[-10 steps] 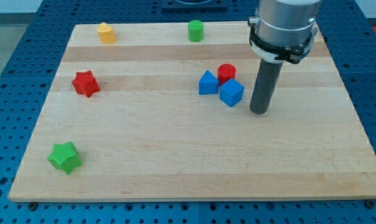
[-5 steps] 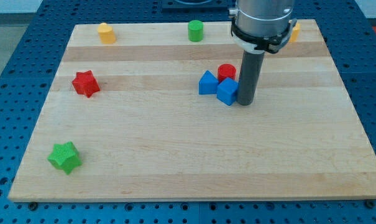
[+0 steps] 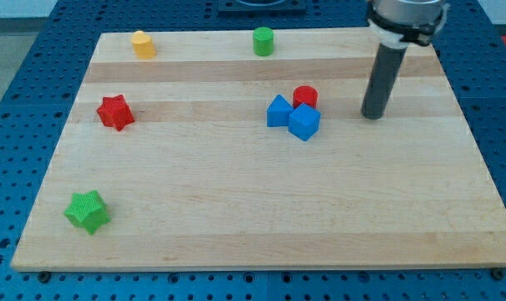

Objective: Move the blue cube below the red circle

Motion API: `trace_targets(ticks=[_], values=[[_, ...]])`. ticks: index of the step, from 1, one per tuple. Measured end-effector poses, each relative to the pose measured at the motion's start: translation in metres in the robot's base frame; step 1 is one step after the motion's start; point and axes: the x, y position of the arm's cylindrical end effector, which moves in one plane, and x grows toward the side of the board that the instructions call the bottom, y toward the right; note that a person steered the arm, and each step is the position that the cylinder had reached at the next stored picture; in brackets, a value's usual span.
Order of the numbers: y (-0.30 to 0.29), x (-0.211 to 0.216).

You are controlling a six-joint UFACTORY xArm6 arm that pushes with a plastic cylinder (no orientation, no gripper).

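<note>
Blocks on the wooden board [image 3: 236, 217]: blue cube [image 3: 304, 122] touching red cylinder [image 3: 305, 97] and blue triangular block [image 3: 278, 111] — plus red star [image 3: 115, 112], green star [image 3: 88, 211], green cylinder [image 3: 263, 41], yellow cylinder [image 3: 142, 43]. My tip [image 3: 371, 115] stands apart at the cube's right — no pincer exists

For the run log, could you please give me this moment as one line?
my tip: right of cluster, touching nothing | blue cube: directly below red circle, touching | blue triangle: against cube's left | status: placement looks met

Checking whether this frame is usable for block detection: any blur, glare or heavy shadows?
Camera view: sharp throughout, even soft lighting, no glare on the wooden board. Blue cube and red circle have crisp edges; only faint shadows, including beside my tip. The arm's top is cropped.
</note>
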Motion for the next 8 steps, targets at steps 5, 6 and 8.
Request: trace_targets(ticks=[5, 6, 8], values=[[0.106, -0.136], [0.107, -0.154], [0.065, -0.16]])
